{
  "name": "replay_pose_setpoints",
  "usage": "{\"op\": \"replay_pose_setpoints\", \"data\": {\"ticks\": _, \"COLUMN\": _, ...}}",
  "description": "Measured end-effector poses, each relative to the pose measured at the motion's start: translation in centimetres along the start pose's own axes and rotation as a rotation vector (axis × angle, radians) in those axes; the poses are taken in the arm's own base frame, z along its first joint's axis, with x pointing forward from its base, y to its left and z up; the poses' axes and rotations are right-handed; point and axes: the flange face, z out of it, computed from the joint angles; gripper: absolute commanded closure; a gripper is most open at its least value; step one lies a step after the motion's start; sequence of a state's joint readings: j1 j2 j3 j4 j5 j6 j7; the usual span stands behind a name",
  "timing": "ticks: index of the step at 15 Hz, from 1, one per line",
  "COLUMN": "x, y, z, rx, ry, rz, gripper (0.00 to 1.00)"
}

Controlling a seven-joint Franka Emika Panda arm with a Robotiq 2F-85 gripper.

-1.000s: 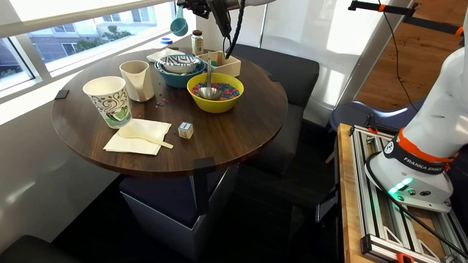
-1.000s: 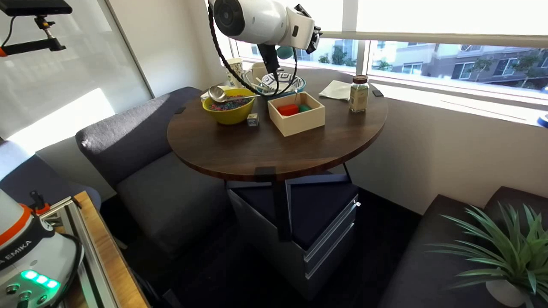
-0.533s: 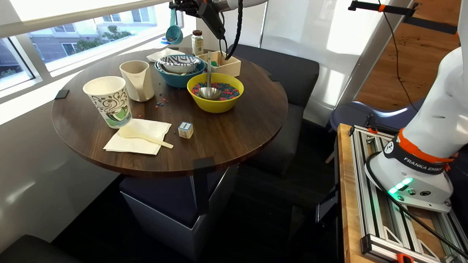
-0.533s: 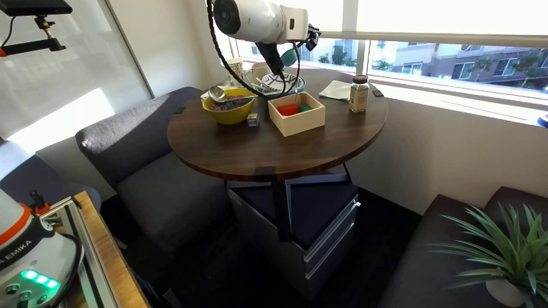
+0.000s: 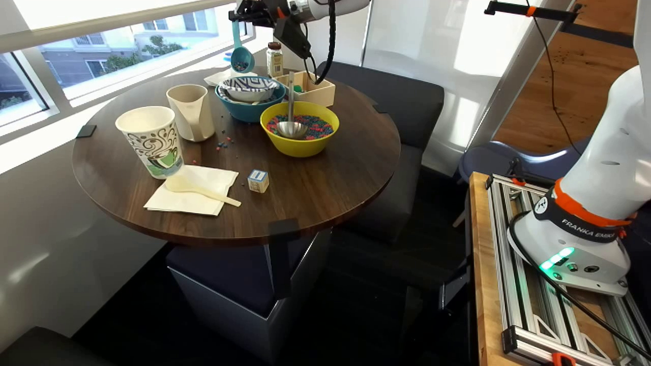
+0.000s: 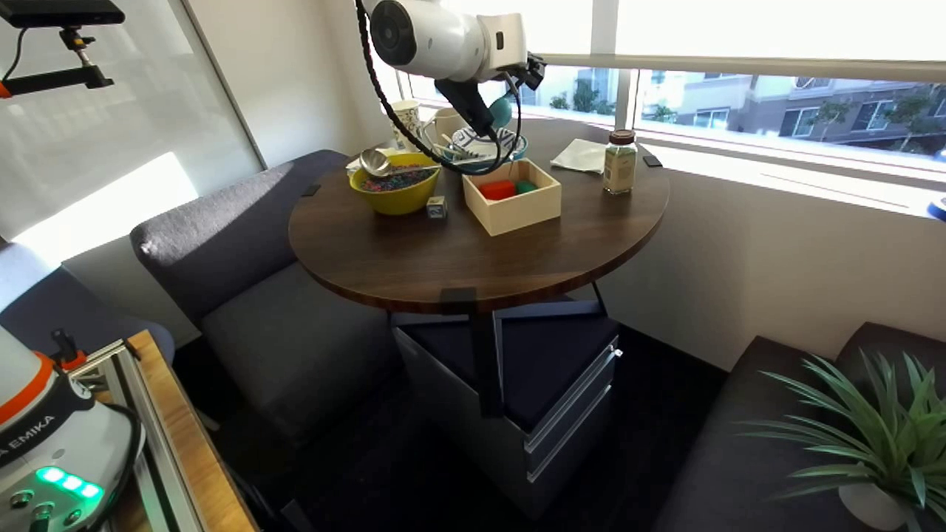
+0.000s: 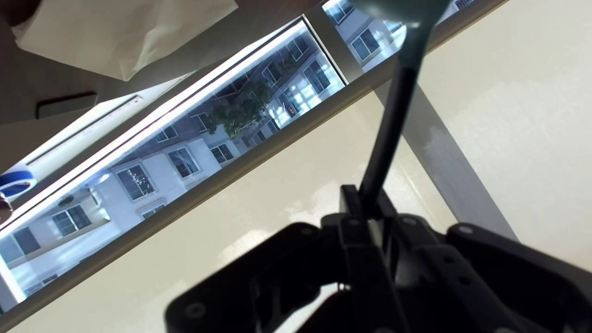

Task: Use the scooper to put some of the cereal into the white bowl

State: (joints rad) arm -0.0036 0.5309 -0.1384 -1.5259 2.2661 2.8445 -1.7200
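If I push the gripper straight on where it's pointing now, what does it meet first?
The gripper would likely meet the pale blind, near its bottom edge, or the window just below; depth is unclear.

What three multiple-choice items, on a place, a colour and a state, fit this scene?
1. Which container is the silver metal ladle in?
A. round yellow bowl
B. tall cream pitcher
C. rectangular wooden box

2. What colour is the cap on the clear upright jar?
A. blue
B. brown
C. white

3. What state is the teal plastic scooper in?
A. lying on the table
B. standing in the paper cup
C. held by the end effector

1 A: an exterior view shows its cupped end within the rim.
2 B: both exterior views show it.
3 C: the wrist view shows it clamped there.
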Motion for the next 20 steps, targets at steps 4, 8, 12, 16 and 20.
{"op": "replay_pose_setpoints", "data": {"ticks": 4, "x": -0.4, "y": -0.6, "z": 0.2, "rx": 0.005, "ry": -0.007, "rz": -0.093, "gripper": 0.98}}
{"op": "replay_pose_setpoints", "data": {"ticks": 8, "x": -0.8, "y": -1.1, "z": 0.1, "rx": -0.009, "ry": -0.019, "rz": -0.198, "gripper": 0.98}}
{"op": "replay_pose_setpoints", "data": {"ticks": 12, "x": -1.1, "y": -1.7, "z": 0.2, "rx": -0.015, "ry": -0.026, "rz": -0.336, "gripper": 0.98}}
{"op": "replay_pose_setpoints", "data": {"ticks": 16, "x": -1.8, "y": -3.1, "z": 0.4, "rx": 0.000, "ry": -0.028, "rz": -0.504, "gripper": 0.98}}
{"op": "replay_pose_setpoints", "data": {"ticks": 20, "x": -3.1, "y": -5.1, "z": 0.7, "rx": 0.009, "ry": -0.027, "rz": -0.657, "gripper": 0.98}}
